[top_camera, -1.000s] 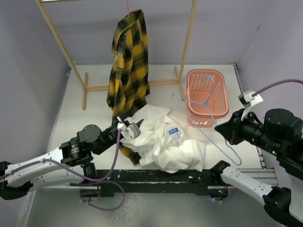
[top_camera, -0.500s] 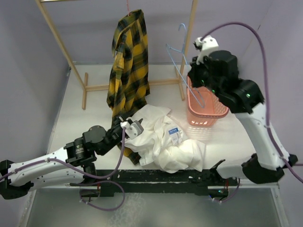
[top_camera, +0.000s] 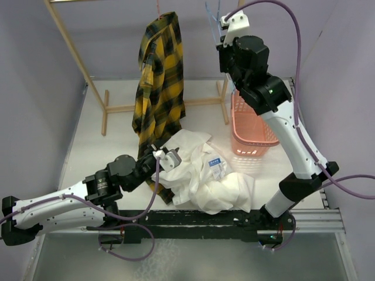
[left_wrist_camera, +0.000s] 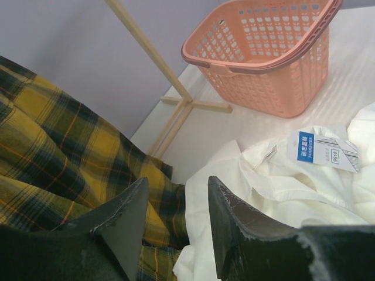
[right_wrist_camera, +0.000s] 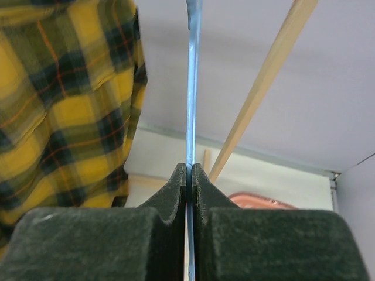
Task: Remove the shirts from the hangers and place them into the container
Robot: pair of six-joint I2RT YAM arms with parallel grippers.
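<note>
White shirt (left_wrist_camera: 281,187) lies crumpled under the half-open, empty left gripper (left_wrist_camera: 176,193). Right gripper (right_wrist_camera: 189,170), raised high, clamps the blue hanger (right_wrist_camera: 193,88).

Top: overhead, behind me. Left wrist: low, facing basket (left_wrist_camera: 275,88). Right wrist: high, facing plaid shirt (right_wrist_camera: 64,105); all three share it.
</note>
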